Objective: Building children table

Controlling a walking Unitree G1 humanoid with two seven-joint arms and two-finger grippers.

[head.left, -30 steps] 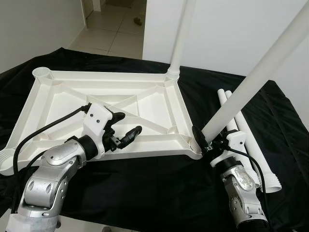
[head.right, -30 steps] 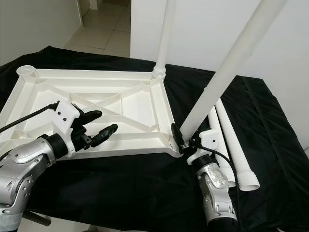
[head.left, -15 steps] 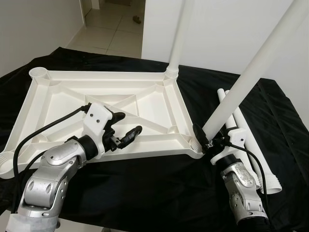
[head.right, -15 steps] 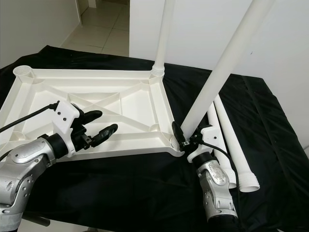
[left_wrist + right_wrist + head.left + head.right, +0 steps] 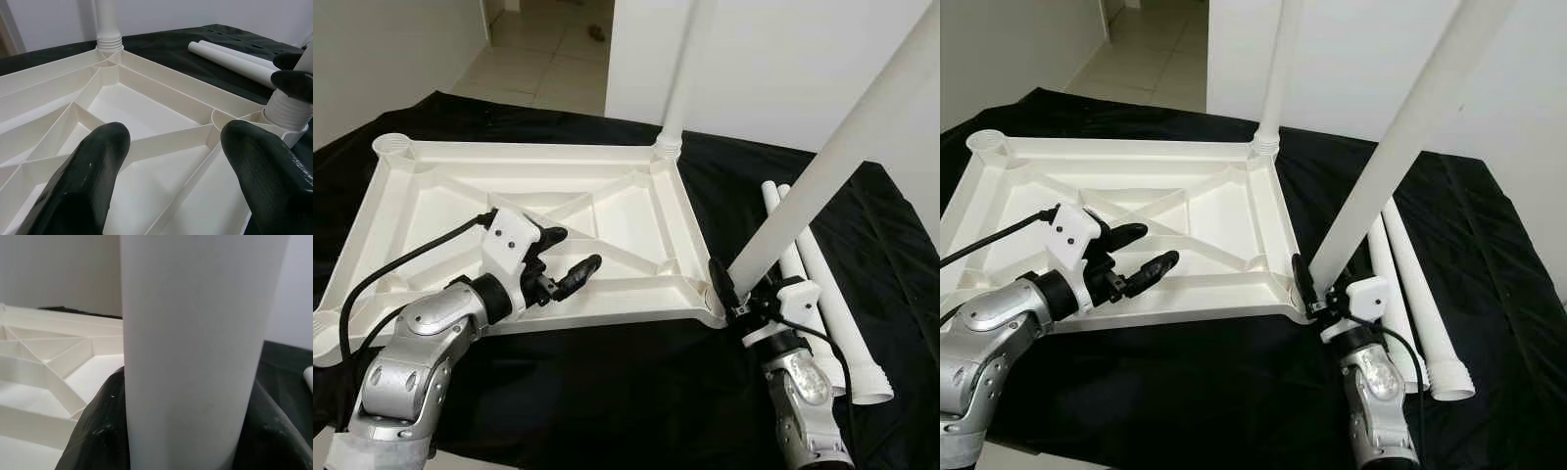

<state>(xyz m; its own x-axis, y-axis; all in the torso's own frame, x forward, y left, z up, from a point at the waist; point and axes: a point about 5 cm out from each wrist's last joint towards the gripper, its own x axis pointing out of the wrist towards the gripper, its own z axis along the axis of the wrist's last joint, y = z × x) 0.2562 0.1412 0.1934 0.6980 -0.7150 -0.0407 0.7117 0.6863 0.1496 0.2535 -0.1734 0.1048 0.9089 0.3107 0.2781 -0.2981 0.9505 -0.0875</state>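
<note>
While the white tabletop [image 5: 548, 220] lies upside down on the black cloth [image 5: 636, 392] over the bench, ribs facing up, we count four white legs in all. One leg [image 5: 690, 59] stands upright in the socket at the tabletop's far right corner. A second leg [image 5: 842, 157] leans with its lower end at the near right corner socket [image 5: 286, 115], tilting up and away to the right. Two loose legs [image 5: 822, 294] lie side by side on the cloth near the bench's right edge, just beside the tabletop. Two more corner sockets sit empty on the tabletop's left side.

Our right gripper [image 5: 736, 294] pinches the leaning leg just above that socket, its black fingers [image 5: 98, 431] pressed against the tube on both sides. Our left gripper [image 5: 563, 257] hovers over the near middle of the tabletop's ribbed underside with its two fingers [image 5: 83, 181] spread apart and nothing between them.

Compared with a second ago, we see the leaning leg standing a little steeper, and our right gripper has shifted slightly along with its base. Our left gripper has stayed where it was, still spread. The upright leg and the two loose legs have not changed.

Beyond the bench are white walls and a tiled floor [image 5: 538, 44].
</note>
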